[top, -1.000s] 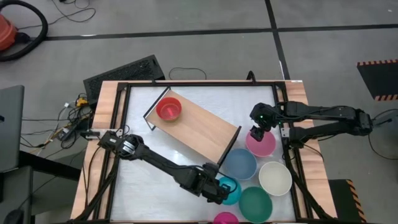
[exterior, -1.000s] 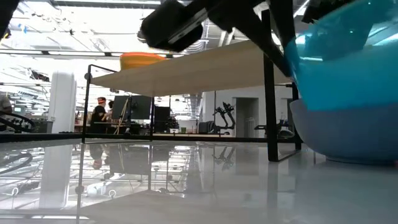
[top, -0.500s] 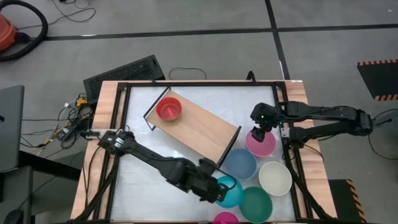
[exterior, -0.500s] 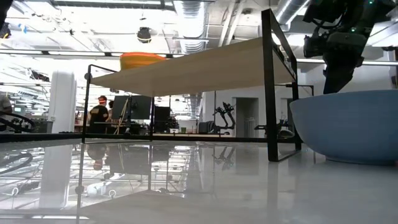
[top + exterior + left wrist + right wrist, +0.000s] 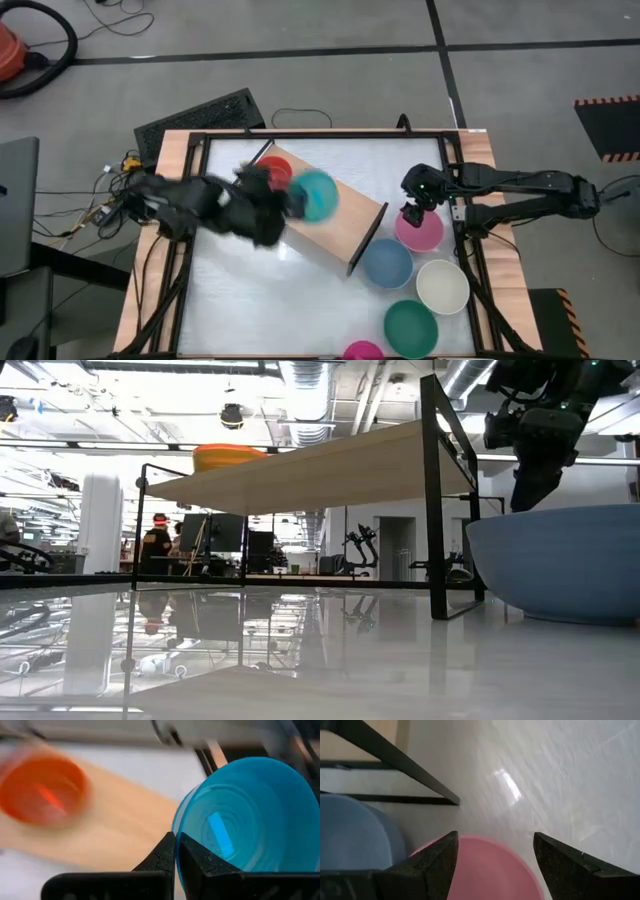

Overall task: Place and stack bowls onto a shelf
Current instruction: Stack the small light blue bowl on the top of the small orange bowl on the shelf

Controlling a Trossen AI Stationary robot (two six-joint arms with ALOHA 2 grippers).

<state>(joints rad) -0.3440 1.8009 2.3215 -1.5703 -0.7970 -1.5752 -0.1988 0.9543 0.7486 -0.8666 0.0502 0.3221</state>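
**Teal bowl carried over the shelf, red-pink bowl just beyond it**

The left gripper (image 5: 176,851) has its jaws closed on the rim of the teal bowl (image 5: 316,194), and in the high view that bowl hangs over the middle of the shelf (image 5: 340,222), tipped so its mouth faces partly sideways. The relation that matters: the red-pink bowl (image 5: 275,172) sits on the shelf's far-left end, just beside the carried bowl and on the side toward the surface's far-left corner. To nest the teal bowl in it, the arm would likely need a short carry along the shelf's long axis and a levelling of the bowl. Otherwise, bare board lies right under it.

The shelf runs diagonally across the surface (image 5: 240,290), from far-left to near-right. Nothing stands between the two bowls.

The right gripper (image 5: 413,213) hovers with jaws wide open over the pink bowl (image 5: 422,232) near the surface's right edge, holding nothing. Beside it lie the grey-blue bowl (image 5: 386,263) touching the shelf's near-right leg, the cream-white bowl (image 5: 443,285), the dark green bowl (image 5: 411,327) and the magenta bowl (image 5: 362,350) at the near edge. All are well clear of the left arm's path.
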